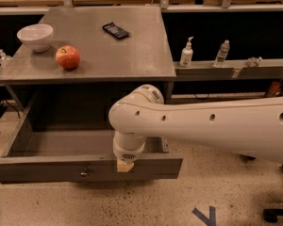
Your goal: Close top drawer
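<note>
The top drawer (52,168) is a wide grey wooden drawer pulled far out of the cabinet, its inside bare. A small metal knob (83,174) sits at the centre of its flat front. My gripper (125,165) hangs from the white arm's wrist (128,147) and rests at the top edge of the drawer front, right of the knob. Only its tan tip shows below the wrist.
On the cabinet top (132,55) lie a red apple (68,57), a white bowl (35,36) and a dark phone (116,30). A shelf at the right holds a pump bottle (186,53) and a water bottle (221,53). Speckled floor lies in front.
</note>
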`<action>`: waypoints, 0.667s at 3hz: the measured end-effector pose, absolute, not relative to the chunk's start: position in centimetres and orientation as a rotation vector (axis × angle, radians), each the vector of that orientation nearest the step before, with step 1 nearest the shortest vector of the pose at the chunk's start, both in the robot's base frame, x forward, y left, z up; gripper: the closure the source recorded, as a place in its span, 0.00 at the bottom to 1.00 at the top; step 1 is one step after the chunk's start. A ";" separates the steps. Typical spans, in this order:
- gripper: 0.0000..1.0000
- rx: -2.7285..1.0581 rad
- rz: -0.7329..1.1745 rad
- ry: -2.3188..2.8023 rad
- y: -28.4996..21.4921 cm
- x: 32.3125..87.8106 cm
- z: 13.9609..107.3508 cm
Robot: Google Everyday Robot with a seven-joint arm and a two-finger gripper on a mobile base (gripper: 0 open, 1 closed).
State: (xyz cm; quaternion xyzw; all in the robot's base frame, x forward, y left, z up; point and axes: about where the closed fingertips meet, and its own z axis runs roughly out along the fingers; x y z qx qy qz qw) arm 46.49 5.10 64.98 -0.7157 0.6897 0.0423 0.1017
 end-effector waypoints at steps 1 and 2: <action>0.47 -2.096 0.099 2.026 5.9 50.1 66.0; 0.35 -2.086 0.084 2.021 6.3 52.2 66.5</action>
